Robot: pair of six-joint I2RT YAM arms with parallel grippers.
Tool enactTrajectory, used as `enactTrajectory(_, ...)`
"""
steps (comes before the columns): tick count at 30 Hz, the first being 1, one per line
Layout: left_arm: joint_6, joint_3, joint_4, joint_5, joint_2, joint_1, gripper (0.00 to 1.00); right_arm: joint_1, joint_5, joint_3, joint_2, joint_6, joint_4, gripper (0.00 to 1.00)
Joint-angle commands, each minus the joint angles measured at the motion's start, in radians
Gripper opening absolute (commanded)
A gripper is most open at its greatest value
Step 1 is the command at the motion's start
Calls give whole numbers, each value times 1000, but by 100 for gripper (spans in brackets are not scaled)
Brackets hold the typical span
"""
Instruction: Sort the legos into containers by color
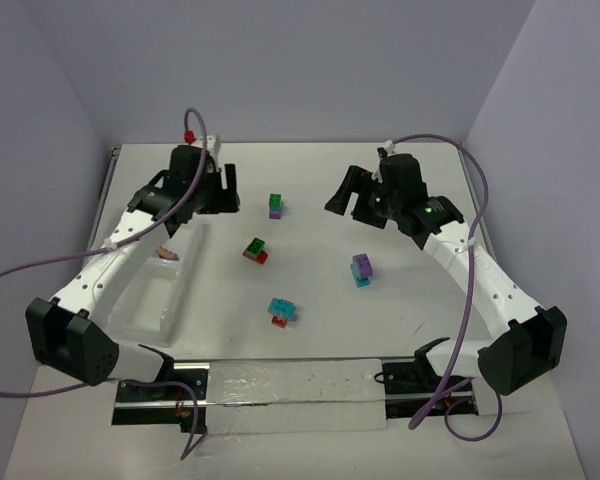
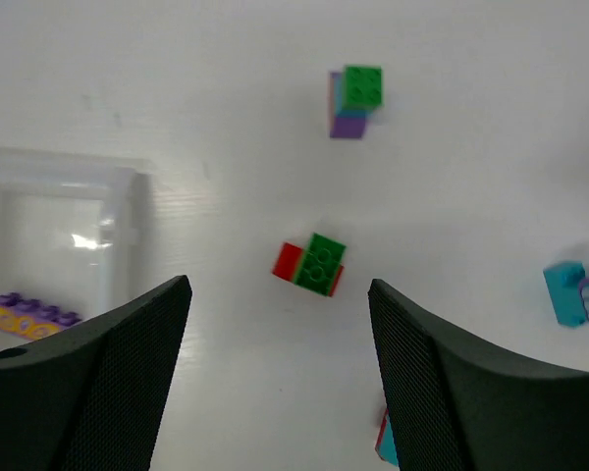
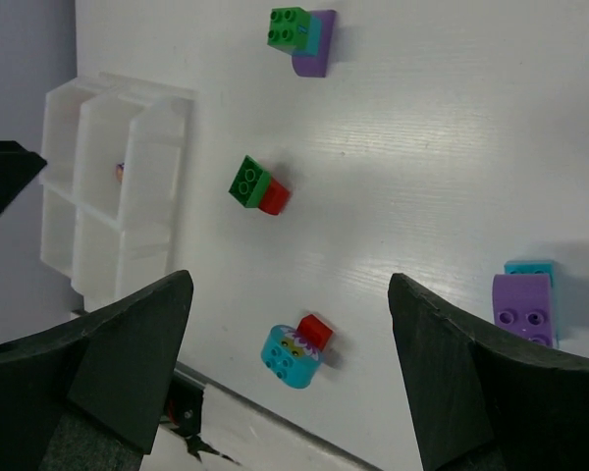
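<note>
Three two-colour pairs and one three-colour stack of legos lie on the white table: green on cyan on purple (image 1: 276, 206), green on red (image 1: 255, 250), purple on cyan (image 1: 361, 268) and cyan on red (image 1: 282, 311). The clear divided tray (image 1: 155, 300) of containers sits at the left, with a purple brick (image 1: 167, 254) in a far compartment. My left gripper (image 1: 223, 188) hovers open beyond the tray; in its wrist view the green-red pair (image 2: 312, 263) lies just ahead of the open left gripper (image 2: 277, 294). My right gripper (image 1: 342, 195) hangs open at the far right, and the cyan-red pair (image 3: 294, 353) shows between its fingers, down on the table.
A clear strip and a dark rail (image 1: 290, 385) run along the near edge between the arm bases. Grey walls close in the table on the left, the back and the right. The left arm's links pass over the tray's far part.
</note>
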Motion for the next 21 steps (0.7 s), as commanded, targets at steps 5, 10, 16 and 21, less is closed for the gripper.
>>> enactTrajectory(5,69,73,-33,18,243,-225,84,3,48,-30,-20,-27,-17,88)
enactTrajectory(10,90,84,-42,-24,332,-240,84,2,53,-29,-20,-37,-21,88)
enactTrajectory(16,110,74,-69,-97,395,-243,79,5,44,-23,-7,-42,-21,88)
enactTrajectory(21,118,40,-37,-79,404,-243,76,5,39,-19,-1,-39,-18,88)
